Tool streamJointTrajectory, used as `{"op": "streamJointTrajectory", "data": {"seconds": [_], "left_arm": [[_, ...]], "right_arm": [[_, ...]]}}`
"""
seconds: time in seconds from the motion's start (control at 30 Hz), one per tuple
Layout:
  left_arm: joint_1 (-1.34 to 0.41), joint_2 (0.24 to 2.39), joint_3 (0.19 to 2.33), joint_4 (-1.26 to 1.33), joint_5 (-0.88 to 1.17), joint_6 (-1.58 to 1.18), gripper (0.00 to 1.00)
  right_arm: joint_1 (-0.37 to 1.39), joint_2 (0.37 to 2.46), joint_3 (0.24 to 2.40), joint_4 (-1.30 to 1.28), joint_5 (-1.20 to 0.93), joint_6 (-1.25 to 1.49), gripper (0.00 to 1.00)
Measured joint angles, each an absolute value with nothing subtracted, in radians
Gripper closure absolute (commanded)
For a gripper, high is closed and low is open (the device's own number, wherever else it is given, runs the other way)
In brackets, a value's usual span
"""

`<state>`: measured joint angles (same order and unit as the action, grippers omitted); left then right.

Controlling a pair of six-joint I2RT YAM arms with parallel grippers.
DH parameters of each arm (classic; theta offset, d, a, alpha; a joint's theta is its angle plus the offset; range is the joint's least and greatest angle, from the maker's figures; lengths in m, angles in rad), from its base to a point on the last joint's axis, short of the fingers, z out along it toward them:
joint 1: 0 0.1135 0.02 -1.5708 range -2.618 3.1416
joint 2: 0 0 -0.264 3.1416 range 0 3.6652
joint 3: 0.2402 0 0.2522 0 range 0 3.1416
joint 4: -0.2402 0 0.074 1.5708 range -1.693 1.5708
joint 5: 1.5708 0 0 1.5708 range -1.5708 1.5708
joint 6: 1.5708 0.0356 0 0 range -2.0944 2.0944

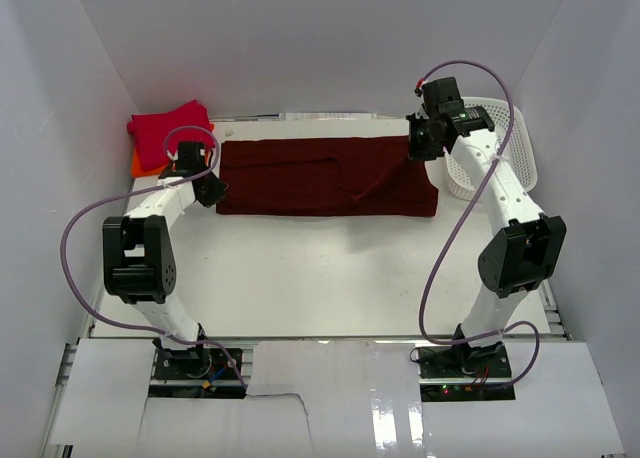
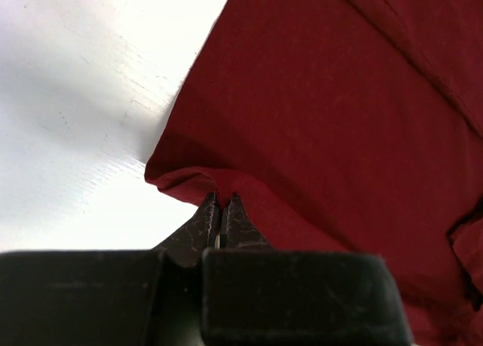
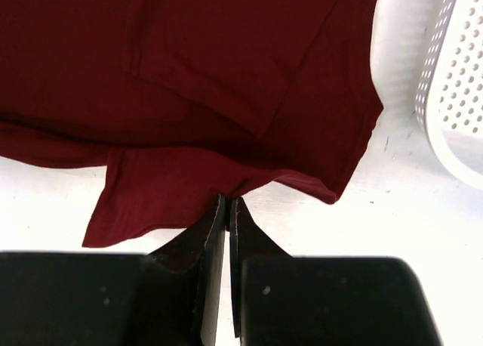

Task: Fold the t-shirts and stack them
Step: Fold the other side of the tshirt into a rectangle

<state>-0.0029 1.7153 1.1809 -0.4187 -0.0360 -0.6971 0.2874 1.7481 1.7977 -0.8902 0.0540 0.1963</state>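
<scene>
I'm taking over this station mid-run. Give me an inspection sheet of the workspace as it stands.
Surface: white table, bare on the near side of the cloth.
Job's things: maroon t-shirt lies as a long band across the far half. A red t-shirt sits on an orange t-shirt in the far left corner.
Clutter: white mesh basket at far right, partly hidden by the right arm.
Grippers: left gripper shut on the maroon t-shirt's left edge; right gripper shut on its right edge.
Cables: purple cables loop off both arms.
Surroundings: plain white walls.
</scene>
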Motion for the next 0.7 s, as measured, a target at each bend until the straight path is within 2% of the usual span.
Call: {"op": "streamJointTrajectory", "data": {"seconds": [0.27, 0.7], "left_arm": [[-0.003, 1.762, 1.208, -0.428, -0.037, -0.699, 1.00], [0.041, 1.886, 1.381, -0.446, -0.017, -0.723, 1.00]], "right_arm": [[0.251, 1.864, 1.938, -0.891, 0.036, 0.171, 0.92], [0.217, 2.012, 2.093, -0.892, -0.012, 0.163, 0.92]]}}
